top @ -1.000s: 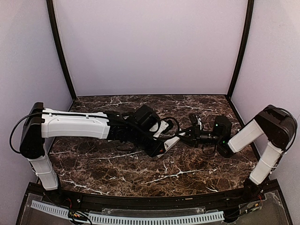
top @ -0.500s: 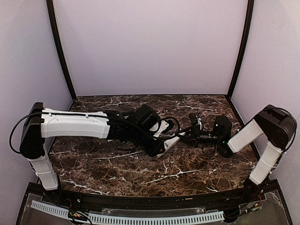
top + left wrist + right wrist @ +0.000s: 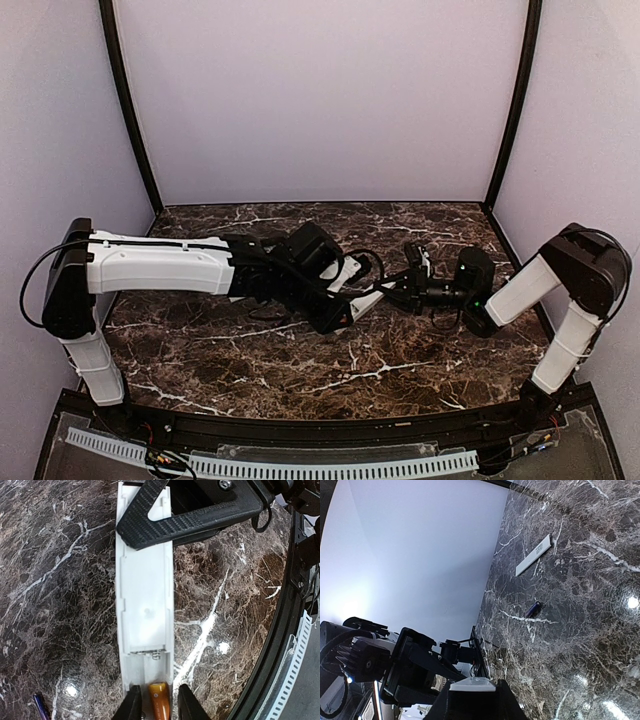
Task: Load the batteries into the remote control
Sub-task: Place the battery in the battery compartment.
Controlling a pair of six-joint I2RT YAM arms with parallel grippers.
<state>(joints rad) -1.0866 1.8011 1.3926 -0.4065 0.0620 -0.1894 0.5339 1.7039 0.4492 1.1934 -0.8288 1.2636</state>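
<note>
The white remote control [image 3: 145, 605] is held back-up above the marble table with its battery compartment open and a spring showing. My left gripper [image 3: 158, 690] is over the compartment's near end, part open around an orange-red battery [image 3: 160, 706] that points along the slot. My right gripper [image 3: 472, 697] is shut on the remote's other end [image 3: 472, 684]; its black finger [image 3: 190, 517] crosses the remote in the left wrist view. In the top view the two grippers meet at the remote [image 3: 366, 303] over the table's middle. A second, dark blue battery [image 3: 534, 609] lies loose on the table.
The thin white cover strip [image 3: 534, 555] lies on the marble beyond the loose battery. That battery also shows in the left wrist view [image 3: 40, 703]. The table's black front rim [image 3: 280, 645] runs close to the left gripper's right. Walls enclose three sides.
The left gripper has opened slightly at the remote; the orange-red spot seen at its tip a second ago no longer shows in the top view. The right arm has not moved.
</note>
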